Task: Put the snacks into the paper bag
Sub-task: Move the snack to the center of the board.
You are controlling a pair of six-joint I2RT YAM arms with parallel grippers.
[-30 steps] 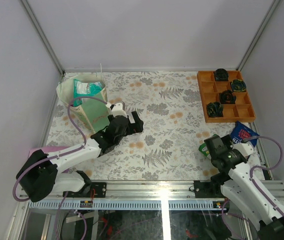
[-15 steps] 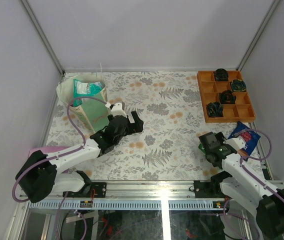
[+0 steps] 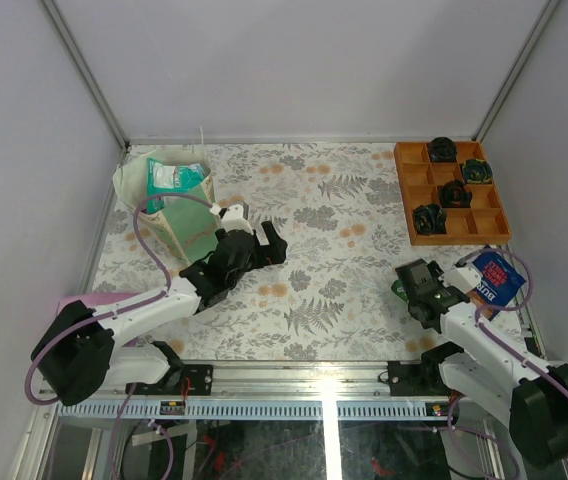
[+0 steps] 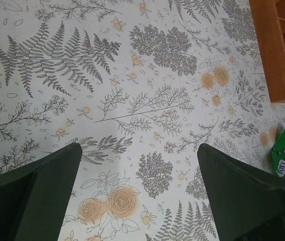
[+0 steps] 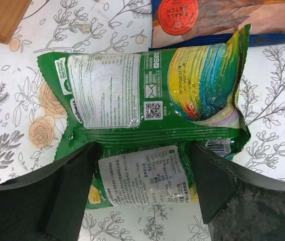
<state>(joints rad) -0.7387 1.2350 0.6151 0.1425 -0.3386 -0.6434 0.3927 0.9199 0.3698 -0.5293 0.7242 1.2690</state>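
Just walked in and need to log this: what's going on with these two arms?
They are packing snacks into the paper bag at the far left, which holds a teal-and-white packet. The right gripper is down over the green sweets bag beside the blue crisp bag, jaws open on either side of it. The left gripper hovers open and empty over the tablecloth near the paper bag.

Green rainbow-patched sweets bag (image 5: 147, 95), blue crisp bag (image 3: 494, 278), orange tray (image 3: 461, 239), fern-and-rose tablecloth (image 4: 147, 100).
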